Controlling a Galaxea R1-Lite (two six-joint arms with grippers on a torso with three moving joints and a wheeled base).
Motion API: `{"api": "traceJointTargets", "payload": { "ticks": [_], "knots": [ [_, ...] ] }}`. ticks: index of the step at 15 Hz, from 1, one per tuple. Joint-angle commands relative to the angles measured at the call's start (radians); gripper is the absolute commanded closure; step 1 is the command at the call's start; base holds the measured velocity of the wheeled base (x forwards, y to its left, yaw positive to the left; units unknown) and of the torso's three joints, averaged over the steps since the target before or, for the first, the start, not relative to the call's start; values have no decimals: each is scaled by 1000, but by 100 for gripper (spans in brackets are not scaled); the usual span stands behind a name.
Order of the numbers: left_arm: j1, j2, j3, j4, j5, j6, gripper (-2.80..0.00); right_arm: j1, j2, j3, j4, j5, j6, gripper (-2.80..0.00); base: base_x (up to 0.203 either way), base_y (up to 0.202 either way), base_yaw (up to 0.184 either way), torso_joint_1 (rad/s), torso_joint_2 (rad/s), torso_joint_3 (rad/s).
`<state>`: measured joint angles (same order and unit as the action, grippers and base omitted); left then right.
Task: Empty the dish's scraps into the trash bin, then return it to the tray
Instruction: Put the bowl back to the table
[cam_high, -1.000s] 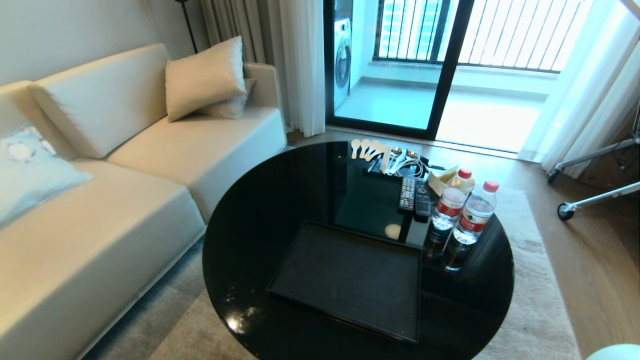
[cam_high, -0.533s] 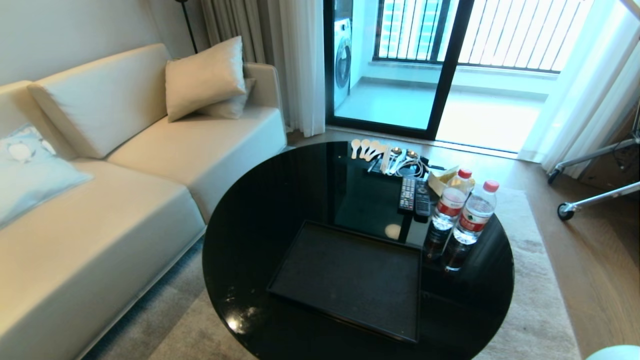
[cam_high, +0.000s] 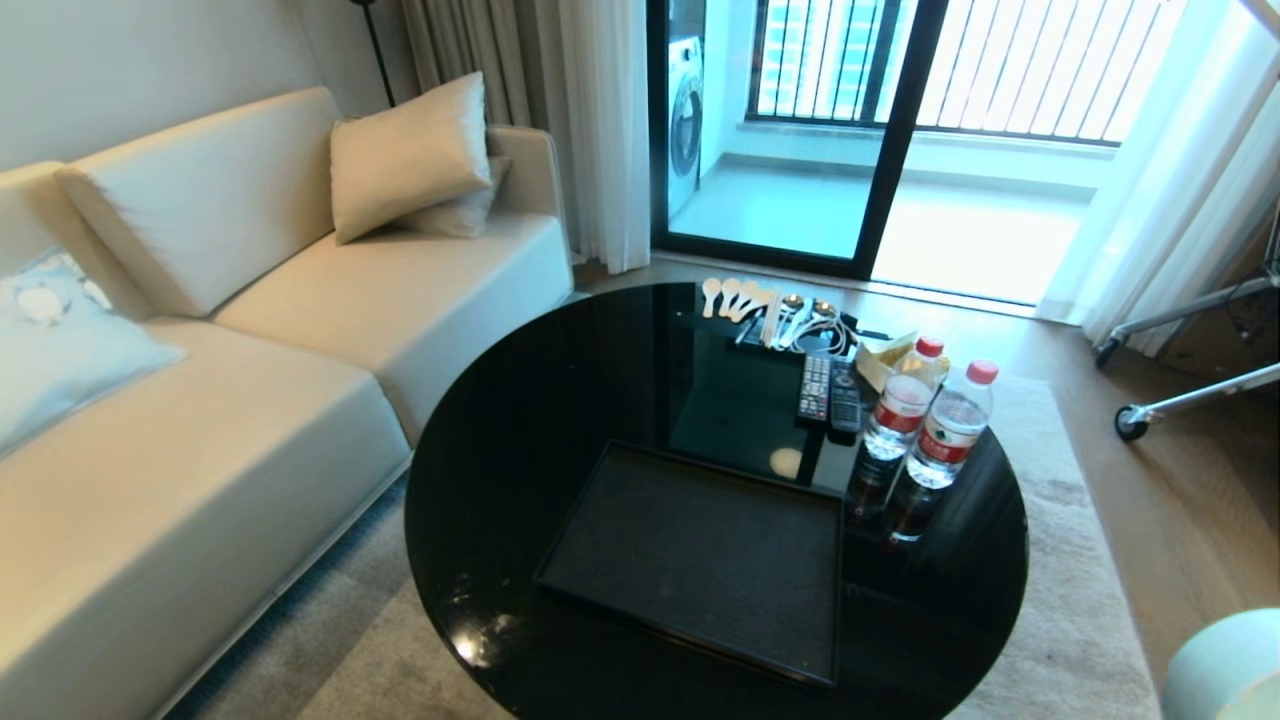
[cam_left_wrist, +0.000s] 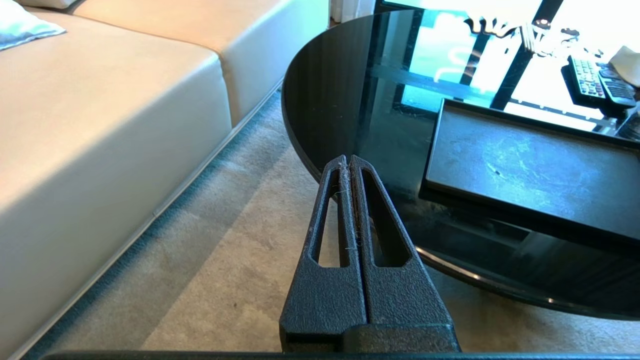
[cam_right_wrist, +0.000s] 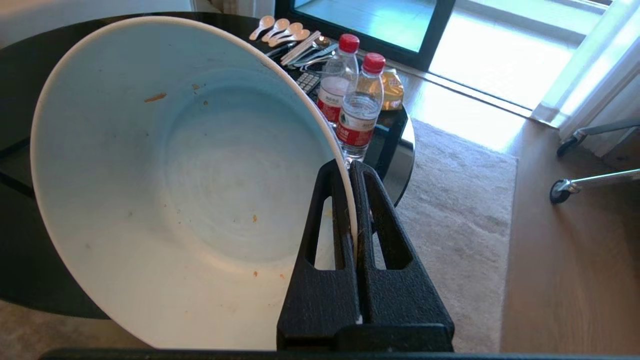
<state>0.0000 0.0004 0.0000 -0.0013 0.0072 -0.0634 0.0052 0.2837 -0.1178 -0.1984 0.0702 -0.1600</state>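
Right tool (cam_right_wrist: 352, 167) clenched on rim of bowl (cam_right_wrist: 190, 170), right of tray (cam_high: 700, 560). Left tool (cam_left_wrist: 348, 161) clenched, empty, left of tray.

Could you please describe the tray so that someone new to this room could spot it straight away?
Start at the round black glass coffee table beside the cream sofa. On the table's near half lies the tray, a flat matte-black rectangle with a low rim. Unlike the remotes and two red-capped bottles behind it, it is wide and bare.
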Motion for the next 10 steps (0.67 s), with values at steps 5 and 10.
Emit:
{"api": "traceJointTargets", "payload": {
  "ticks": [5,10],
  "knots": [
    [0,0,0,0,0,-1,0,2,462,-231,-60,3,-68,0,0,0,0,0,0,0],
    [0,0,0,0,0,-1,0,2,682,-394,-23,3,-80,0,0,0,0,0,0,0]
  ]
}}
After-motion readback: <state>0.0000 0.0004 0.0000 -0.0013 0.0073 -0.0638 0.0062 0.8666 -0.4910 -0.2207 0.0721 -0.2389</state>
